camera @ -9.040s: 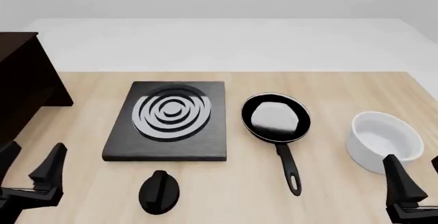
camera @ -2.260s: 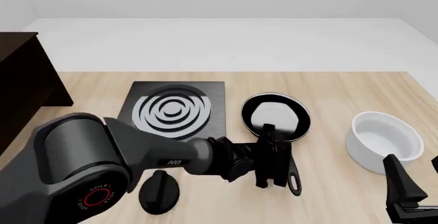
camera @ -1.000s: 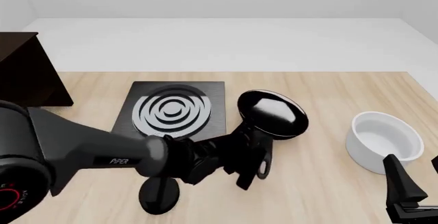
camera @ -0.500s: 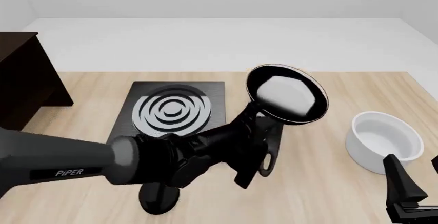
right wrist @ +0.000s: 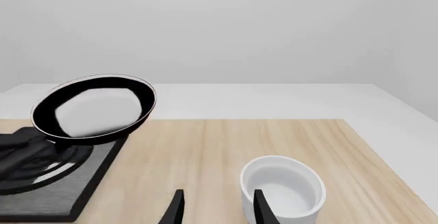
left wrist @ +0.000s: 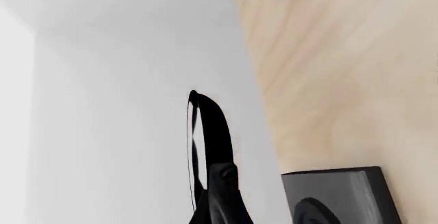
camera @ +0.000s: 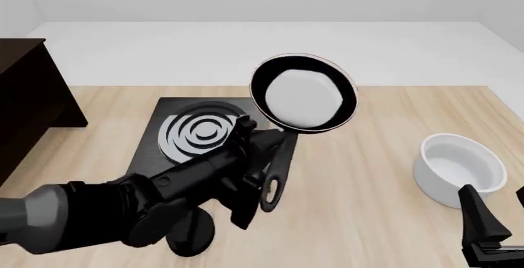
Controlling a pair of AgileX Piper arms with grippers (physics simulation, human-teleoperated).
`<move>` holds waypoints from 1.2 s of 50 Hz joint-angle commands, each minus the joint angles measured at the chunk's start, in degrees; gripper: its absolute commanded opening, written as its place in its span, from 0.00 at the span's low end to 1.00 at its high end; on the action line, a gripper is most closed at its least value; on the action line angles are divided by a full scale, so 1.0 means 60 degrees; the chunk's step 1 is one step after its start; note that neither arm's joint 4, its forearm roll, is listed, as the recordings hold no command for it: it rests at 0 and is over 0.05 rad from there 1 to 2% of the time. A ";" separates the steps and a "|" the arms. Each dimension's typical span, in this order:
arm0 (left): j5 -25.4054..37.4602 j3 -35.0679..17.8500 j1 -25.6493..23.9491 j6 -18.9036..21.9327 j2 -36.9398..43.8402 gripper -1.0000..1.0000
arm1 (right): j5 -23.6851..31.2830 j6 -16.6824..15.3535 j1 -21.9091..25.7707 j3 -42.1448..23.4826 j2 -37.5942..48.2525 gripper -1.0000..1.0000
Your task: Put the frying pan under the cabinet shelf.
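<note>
The left claw [camera: 260, 165] is clamped on the handle of the frying pan [camera: 304, 100] and holds it in the air, tilted so its round face turns toward the front camera, above the desk [camera: 385, 157] and over the right rim of the stove plate [camera: 159, 151]. In the left wrist view the pan shows nearly edge-on, a thin black arc against the pale wall (the fingertips just show at the bottom edge of that picture). The hang loop at the handle's end pokes out below the grip, clear of the wood.

The right claw [right wrist: 215, 206] rests low near the desk's near right corner with its fingers [right wrist: 175, 209] parted and nothing between them; the white pot [camera: 458, 167] stands just beyond it, by the right edge. A small black knob [camera: 190, 237] sits on the desk close to the near edge, partly hidden behind the left arm.

The cabinet [camera: 29, 105] stands at the desk's far left edge, well apart from the pan.

So, by my reading, the pick-up is done and the carry is under way. What remains is the longer part: swinging the pan leftward across the stove plate, levelling it, sliding it in beneath the shelf, and letting go. The space under the shelf is mostly out of frame, so I cannot tell how much room it offers.
</note>
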 commanded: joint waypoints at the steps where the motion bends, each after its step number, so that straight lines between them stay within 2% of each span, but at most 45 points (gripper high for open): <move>1: -0.0649 0.1108 0.0529 0.0175 -0.1381 0.00 | 0.0000 -0.0002 -0.0001 0.0000 -0.0004 1.00; 17: -0.1148 0.2890 0.1828 0.0087 -0.3054 0.00 | 0.0000 0.0002 -0.0001 0.0000 0.0002 1.00; 23: -0.0983 0.3614 0.2355 -0.0146 -0.3995 0.00 | 0.0000 0.0002 0.0000 0.0000 -0.0001 1.00; 31: -0.1567 0.4221 0.2560 -0.0288 -0.4356 0.00 | 0.0000 -0.0001 0.0000 0.0000 -0.0002 1.00; 33: -0.1271 0.4200 0.2683 -0.0528 -0.4601 0.00 | 0.0000 -0.0001 0.0000 0.0000 0.0001 1.00; 37: -0.1305 0.4416 0.3294 -0.0577 -0.4874 0.00 | 0.0000 0.0001 -0.0003 0.0000 -0.0004 1.00; 43: -0.0762 0.4594 0.3928 -0.0608 -0.5735 0.00 | 0.0000 0.0000 -0.0001 0.0000 0.0000 1.00; 50: -0.0023 0.5012 0.4486 -0.0975 -0.6867 0.00 | 0.0000 0.0001 0.0001 0.0000 0.0001 1.00; 55: 0.0382 0.4864 0.4952 -0.1178 -0.7237 0.00 | 0.0000 -0.0002 -0.0001 0.0000 0.0003 1.00; 58: 0.1453 0.4420 0.5087 -0.1620 -0.7817 0.00 | 0.0000 0.0000 0.0001 0.0000 -0.0001 1.00; 60: 0.1934 0.4338 0.5300 -0.1653 -0.8118 0.00 | 0.0000 0.0001 0.0001 0.0000 0.0000 1.00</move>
